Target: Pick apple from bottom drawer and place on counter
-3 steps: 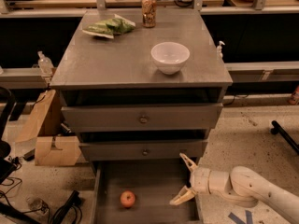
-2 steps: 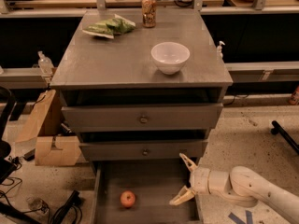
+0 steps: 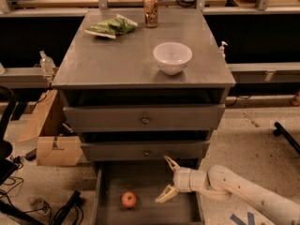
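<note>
The bottom drawer (image 3: 154, 212) is pulled open at the foot of the grey cabinet. The small red-orange apple (image 3: 129, 199) lies on its floor at the left front. My gripper (image 3: 166, 181) comes in from the right on a white arm and hangs over the drawer's right side, open, with its two cream fingers (image 3: 170, 163) spread wide. It is empty and sits to the right of the apple, apart from it. The counter (image 3: 122, 62) is the grey top of the cabinet.
On the counter stand a white bowl (image 3: 172, 57), a drink can (image 3: 151, 4) and a green snack bag (image 3: 111, 27). Two shallower drawers with knobs (image 3: 145, 120) are above the open one. A cardboard box (image 3: 56, 149) and cables lie at the left.
The gripper and arm have shifted a little to the left over the drawer. The apple has not moved.
</note>
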